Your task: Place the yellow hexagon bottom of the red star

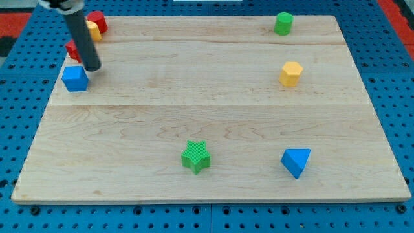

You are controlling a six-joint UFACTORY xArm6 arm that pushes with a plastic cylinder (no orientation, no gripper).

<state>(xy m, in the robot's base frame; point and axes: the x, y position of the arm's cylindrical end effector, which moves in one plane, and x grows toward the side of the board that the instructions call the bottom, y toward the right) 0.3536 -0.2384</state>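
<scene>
The yellow hexagon point(291, 74) stands on the wooden board point(207, 110) at the view's right, upper half. A red block point(71, 49), partly hidden behind the rod so its shape is unclear, sits at the upper left. Another red block point(98, 20) sits in the top left corner, with a small yellow block point(94, 30) touching it. My tip point(92, 67) rests on the board just right of the partly hidden red block and just above right of a blue cube point(75, 78). The tip is far to the left of the yellow hexagon.
A green cylinder point(283, 23) stands at the top right. A green star point(196, 156) sits at the bottom centre. A blue triangle point(296, 161) lies at the bottom right. A blue pegboard point(19, 97) surrounds the board.
</scene>
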